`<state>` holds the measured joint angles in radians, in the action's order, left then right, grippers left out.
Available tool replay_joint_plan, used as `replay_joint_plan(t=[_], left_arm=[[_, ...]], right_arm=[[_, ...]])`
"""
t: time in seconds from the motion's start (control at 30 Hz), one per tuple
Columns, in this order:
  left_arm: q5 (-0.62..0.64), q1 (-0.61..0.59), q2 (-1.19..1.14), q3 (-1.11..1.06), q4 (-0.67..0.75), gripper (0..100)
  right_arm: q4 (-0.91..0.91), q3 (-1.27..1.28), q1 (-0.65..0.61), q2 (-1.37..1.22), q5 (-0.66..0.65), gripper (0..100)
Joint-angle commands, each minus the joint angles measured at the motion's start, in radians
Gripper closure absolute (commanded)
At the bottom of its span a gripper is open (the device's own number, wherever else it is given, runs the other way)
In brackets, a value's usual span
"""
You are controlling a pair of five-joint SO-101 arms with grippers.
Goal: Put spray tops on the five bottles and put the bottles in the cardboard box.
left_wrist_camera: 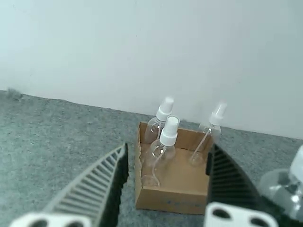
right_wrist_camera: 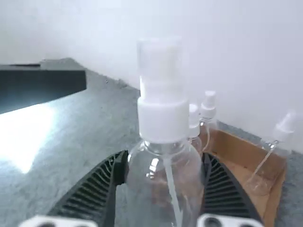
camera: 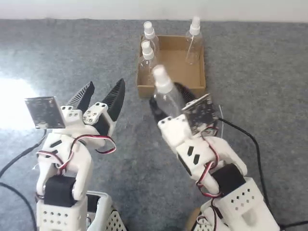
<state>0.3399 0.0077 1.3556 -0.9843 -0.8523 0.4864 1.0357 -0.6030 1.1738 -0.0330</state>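
A clear bottle [camera: 166, 91] with a white spray top stands upright in my right gripper [camera: 167, 98], which is shut on its body just in front of the cardboard box [camera: 173, 65]. The right wrist view shows that bottle [right_wrist_camera: 163, 156] between the black fingers [right_wrist_camera: 94, 189]. Three capped bottles are at the box: two by its left wall [camera: 147, 55] [camera: 149, 34] and one leaning at the far right corner [camera: 193, 41]. My left gripper [camera: 105, 86] is open and holds nothing, left of the box and raised. From the left wrist, the box [left_wrist_camera: 180, 177] lies ahead.
The grey carpeted table [camera: 260, 72] has free room on both sides of the box. A white wall runs behind it. Black cables [camera: 250, 139] trail beside the right arm's base.
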Motion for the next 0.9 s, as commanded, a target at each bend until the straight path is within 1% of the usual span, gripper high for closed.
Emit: replay_joint_plan(t=[0.0,0.07,0.23,0.5,0.77,0.87], left_arm=[[-0.009,-0.008,0.012,-0.004,0.025,75],[-0.009,-0.012,0.012,-0.015,0.028,75],[-0.009,-0.012,0.012,-0.021,0.028,75],[-0.009,-0.014,0.012,-0.022,0.026,75],[-0.011,-0.014,0.012,-0.033,0.028,75],[-0.011,-0.015,0.012,-0.039,0.028,75]], right_arm=[[-0.120,-0.012,0.087,0.021,0.037,85.4],[-0.179,-0.012,0.120,0.016,0.068,85.4],[-0.326,-0.028,0.177,-0.108,0.069,85.4],[-0.450,-0.203,0.228,-0.452,0.075,85.4],[-0.720,-0.324,0.245,-0.806,0.071,85.4],[-0.794,-0.370,0.257,-0.924,0.069,85.4]])
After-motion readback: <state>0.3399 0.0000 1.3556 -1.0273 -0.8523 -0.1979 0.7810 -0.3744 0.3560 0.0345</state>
